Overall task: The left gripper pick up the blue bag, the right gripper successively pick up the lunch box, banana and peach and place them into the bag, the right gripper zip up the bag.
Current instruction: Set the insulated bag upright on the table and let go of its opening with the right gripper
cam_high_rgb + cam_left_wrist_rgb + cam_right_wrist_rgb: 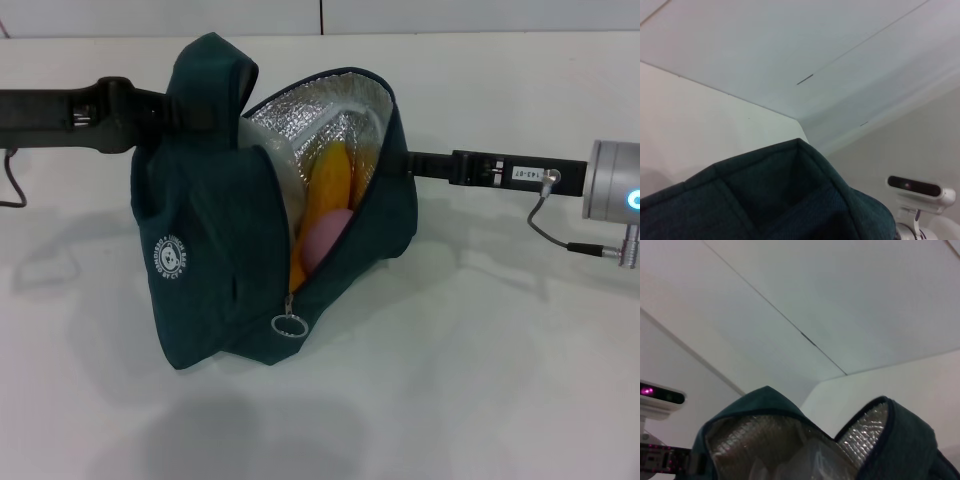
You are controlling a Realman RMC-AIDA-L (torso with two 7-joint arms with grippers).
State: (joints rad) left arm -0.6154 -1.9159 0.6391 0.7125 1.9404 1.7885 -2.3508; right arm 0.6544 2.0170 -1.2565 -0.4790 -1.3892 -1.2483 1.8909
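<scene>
Blue bag (210, 240) between left pincer (170, 108) and right pincer (405, 160).

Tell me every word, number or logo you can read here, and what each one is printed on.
Round white badge on the side of the blue bag: there is lettering around its rim, too small to read.
White label on the right arm's black bar: it looks like "143-07", seen upside down and uncertain.
Nothing readable in either wrist view.
</scene>
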